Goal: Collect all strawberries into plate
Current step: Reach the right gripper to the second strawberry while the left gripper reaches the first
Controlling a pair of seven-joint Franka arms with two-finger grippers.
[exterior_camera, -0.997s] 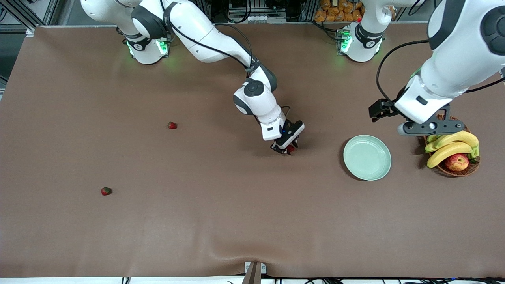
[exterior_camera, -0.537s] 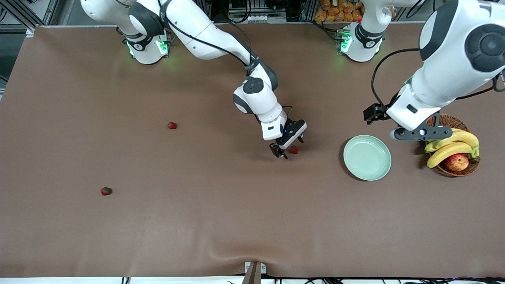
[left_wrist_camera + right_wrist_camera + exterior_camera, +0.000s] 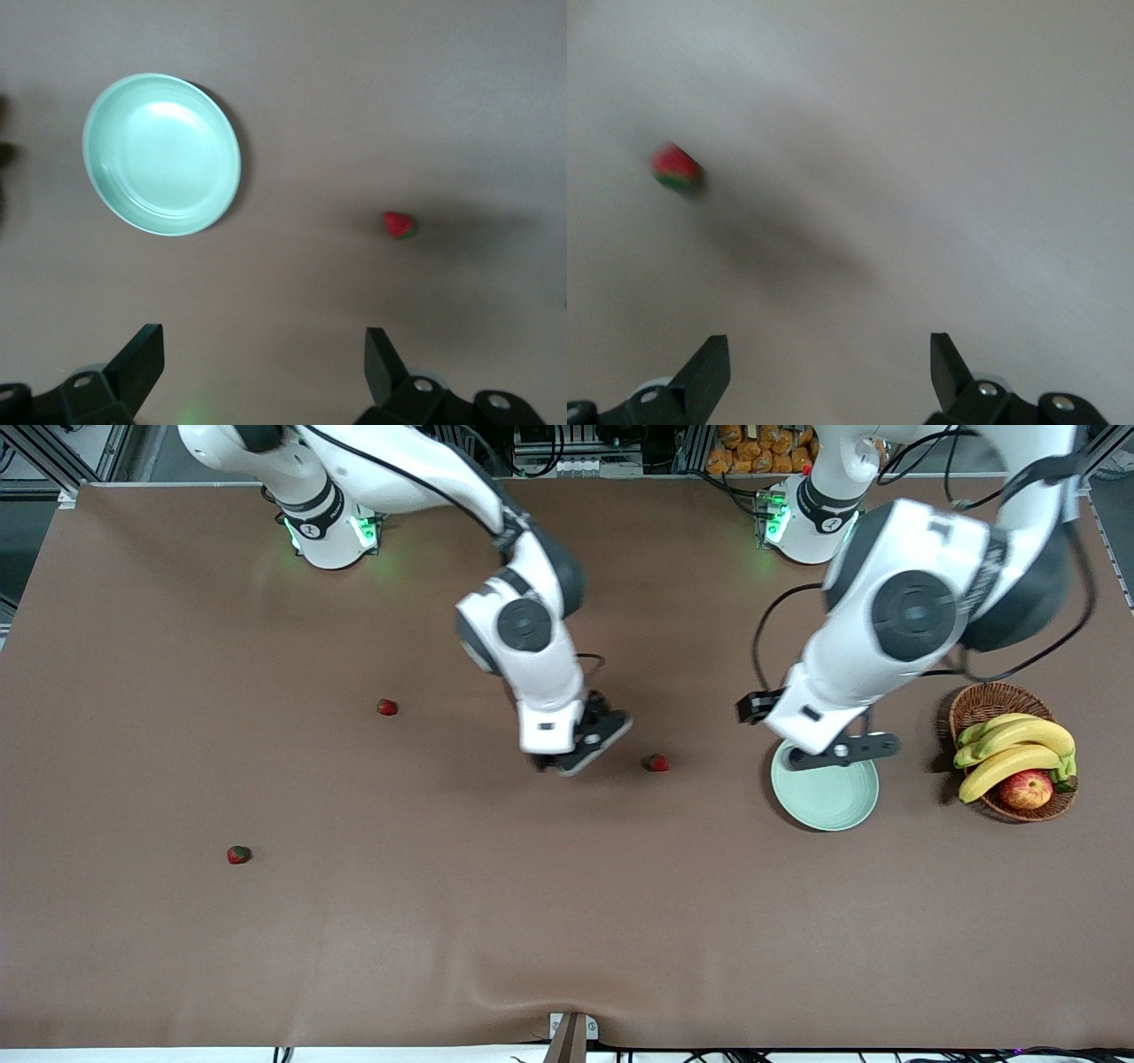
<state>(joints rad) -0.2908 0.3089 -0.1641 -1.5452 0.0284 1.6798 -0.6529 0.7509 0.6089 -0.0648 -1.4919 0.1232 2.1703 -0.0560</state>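
Three strawberries lie on the brown table. One [image 3: 656, 763] is midway between the two grippers, and it also shows in the left wrist view [image 3: 400, 224]. Two more strawberries [image 3: 387, 707] [image 3: 237, 855] lie toward the right arm's end. The mint-green plate [image 3: 828, 806] is empty and also shows in the left wrist view [image 3: 161, 153]. My right gripper [image 3: 828, 354] [image 3: 574, 757] is open and empty, well above the table beside the middle strawberry. A strawberry [image 3: 676, 168] shows in the right wrist view. My left gripper [image 3: 263, 354] is open and empty over the plate's rim [image 3: 837, 751].
A brown wicker basket [image 3: 983, 701] with bananas [image 3: 1014, 748] and a red-yellow apple [image 3: 1026, 788] stands beside the plate at the left arm's end. The table's front edge has a clamp [image 3: 570, 1036].
My right gripper opened, left the middle strawberry on the table and moved away toward the right arm's end. My left arm swung from over the basket to over the plate.
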